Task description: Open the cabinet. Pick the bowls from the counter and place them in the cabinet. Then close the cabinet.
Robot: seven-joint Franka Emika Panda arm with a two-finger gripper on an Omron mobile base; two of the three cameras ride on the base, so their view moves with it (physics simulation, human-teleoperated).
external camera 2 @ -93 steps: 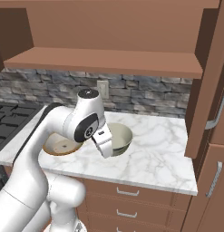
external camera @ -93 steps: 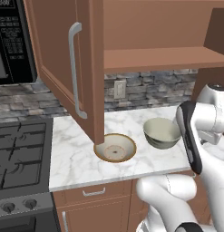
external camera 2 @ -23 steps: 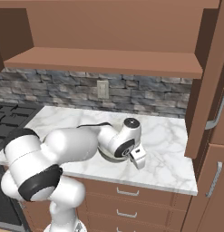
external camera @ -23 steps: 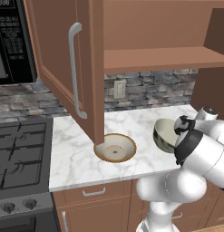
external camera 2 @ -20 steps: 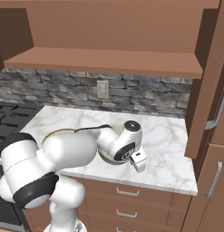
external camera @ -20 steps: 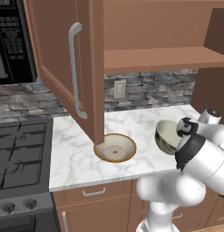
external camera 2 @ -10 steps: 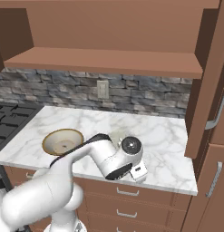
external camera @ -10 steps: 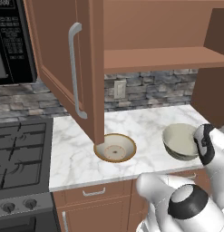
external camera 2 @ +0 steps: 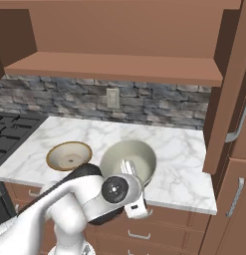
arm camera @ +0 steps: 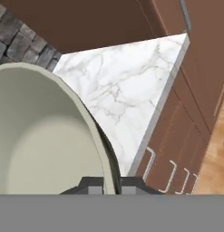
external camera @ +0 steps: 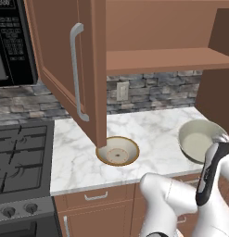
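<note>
Since a second ago, the end effector (arm camera: 111, 181) has carried the grey-green bowl (external camera 2: 128, 162) rightward.

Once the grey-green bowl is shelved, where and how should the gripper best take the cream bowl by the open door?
Grip the cream bowl by its thin tan rim, one finger inside and one outside, coming down from above. It sits upright and too wide to span. Take the rim side away from the open cabinet door, whose lower edge hangs over the bowl's left.

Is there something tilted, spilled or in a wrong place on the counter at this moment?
Nothing is spilled or damaged. The grey-green bowl is tipped because the hand is shut on its rim, at the counter front edge. The cream bowl sits flat under the open cabinet door.
</note>
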